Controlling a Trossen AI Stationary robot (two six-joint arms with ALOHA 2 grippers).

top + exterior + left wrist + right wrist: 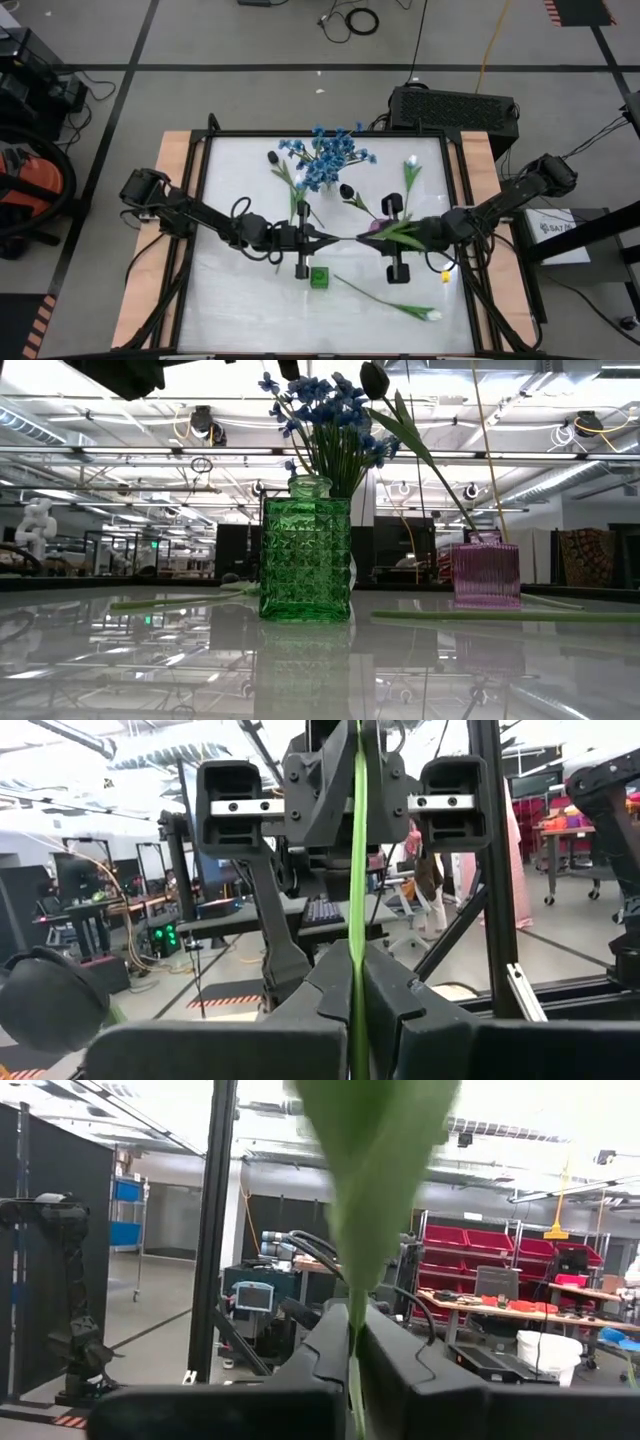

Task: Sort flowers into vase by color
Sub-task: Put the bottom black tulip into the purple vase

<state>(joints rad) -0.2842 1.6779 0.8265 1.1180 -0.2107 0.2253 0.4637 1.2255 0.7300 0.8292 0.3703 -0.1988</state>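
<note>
Handoff mid-table: left gripper (330, 238) and right gripper (362, 238) meet tip to tip above the tabletop (240, 290), both sets of fingers clamped on one green stem (357, 870). Blue flowers (325, 405) already stand behind the green vase (306, 560); the pink vase (486, 574) holds a dark tulip. Left to place, by my read: the held stem, the white tulip (432, 315) lying near the front edge, and another white tulip (411, 163) at the back.

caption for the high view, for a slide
Both grippers, left gripper and right gripper, meet shut on one green flower stem above the table.
</note>
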